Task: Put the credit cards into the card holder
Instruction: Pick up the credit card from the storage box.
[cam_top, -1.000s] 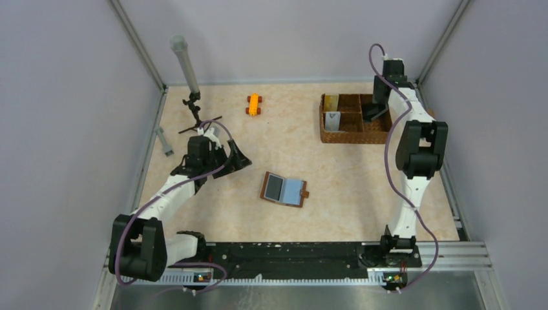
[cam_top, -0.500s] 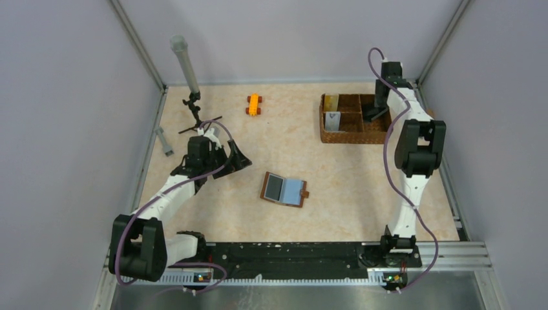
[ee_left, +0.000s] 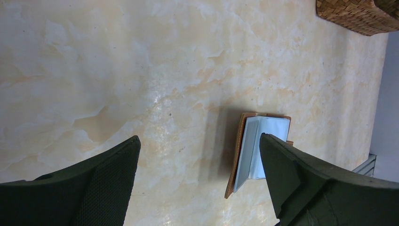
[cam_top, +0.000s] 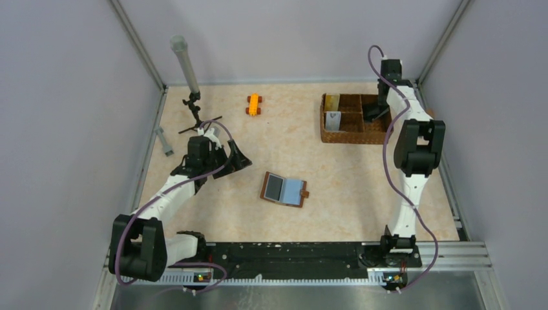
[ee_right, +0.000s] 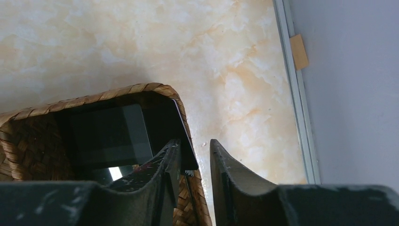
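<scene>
The card holder point(cam_top: 283, 188) lies open on the table's middle, brown outside, blue inside; the left wrist view has it point(ee_left: 261, 141) by the right finger. My left gripper point(cam_top: 238, 157) point(ee_left: 200, 141) hovers wide open left of it, holding nothing. A gold card point(cam_top: 331, 102) and a silver card point(cam_top: 333, 119) stand in the woven basket's point(cam_top: 342, 137) left compartments. My right gripper point(cam_top: 375, 111) point(ee_right: 195, 143) reaches into the back right compartment. Its jaws stand narrowly apart astride the basket wall point(ee_right: 117, 92) and the edge of a black card point(ee_right: 184, 136) leaning on it. Another dark card point(ee_right: 108, 134) lies deeper inside.
An orange toy block point(cam_top: 254, 104) sits at the back centre. A black stand with a grey tube point(cam_top: 186, 71) and a grey bar point(cam_top: 165, 141) are at the back left. Metal rails and grey walls point(ee_right: 348, 94) close in just right of the basket.
The right gripper's jaws have narrowed around the basket's right wall and the black card. The left arm and the card holder have not moved.
</scene>
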{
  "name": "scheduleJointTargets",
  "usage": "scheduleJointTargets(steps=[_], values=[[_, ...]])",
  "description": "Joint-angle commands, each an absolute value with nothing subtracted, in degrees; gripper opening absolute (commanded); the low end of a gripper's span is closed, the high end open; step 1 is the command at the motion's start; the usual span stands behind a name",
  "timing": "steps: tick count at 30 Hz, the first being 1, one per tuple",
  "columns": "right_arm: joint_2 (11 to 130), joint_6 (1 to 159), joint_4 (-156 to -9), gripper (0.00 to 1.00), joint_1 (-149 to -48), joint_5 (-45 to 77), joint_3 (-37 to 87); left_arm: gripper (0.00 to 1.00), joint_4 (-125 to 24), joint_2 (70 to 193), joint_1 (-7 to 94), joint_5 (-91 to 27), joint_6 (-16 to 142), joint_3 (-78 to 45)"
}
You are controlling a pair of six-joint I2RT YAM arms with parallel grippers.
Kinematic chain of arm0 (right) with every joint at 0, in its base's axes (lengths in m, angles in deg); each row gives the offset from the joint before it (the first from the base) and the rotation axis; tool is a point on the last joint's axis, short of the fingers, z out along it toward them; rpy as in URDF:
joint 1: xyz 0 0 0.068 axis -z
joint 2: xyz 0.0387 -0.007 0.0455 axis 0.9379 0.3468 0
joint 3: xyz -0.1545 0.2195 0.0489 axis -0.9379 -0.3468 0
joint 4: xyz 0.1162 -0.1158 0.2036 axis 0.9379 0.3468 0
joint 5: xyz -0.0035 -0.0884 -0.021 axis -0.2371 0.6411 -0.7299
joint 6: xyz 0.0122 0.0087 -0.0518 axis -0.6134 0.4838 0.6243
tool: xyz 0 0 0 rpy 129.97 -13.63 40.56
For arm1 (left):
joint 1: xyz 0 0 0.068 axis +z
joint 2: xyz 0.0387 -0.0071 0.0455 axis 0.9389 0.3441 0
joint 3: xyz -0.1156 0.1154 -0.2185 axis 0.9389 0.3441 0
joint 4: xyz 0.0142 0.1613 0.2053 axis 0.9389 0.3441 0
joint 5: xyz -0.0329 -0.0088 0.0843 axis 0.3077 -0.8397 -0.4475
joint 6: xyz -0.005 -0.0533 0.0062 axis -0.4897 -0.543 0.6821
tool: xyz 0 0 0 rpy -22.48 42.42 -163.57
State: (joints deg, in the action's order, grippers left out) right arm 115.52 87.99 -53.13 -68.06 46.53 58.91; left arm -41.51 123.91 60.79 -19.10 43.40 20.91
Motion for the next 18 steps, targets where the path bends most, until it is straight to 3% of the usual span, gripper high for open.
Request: scheduleJointTargets(steps=[1,18], values=[[114.88,87.93,-52.77,0.28,-67.60,47.23,62.35,0.99,-43.92,123.71,61.08,-18.49,43.51,21.71],[112.86,85.44,-50.92,0.00,-67.59,43.99,63.79,0.99,-43.37,122.85,61.08,-18.54,43.94,21.64]])
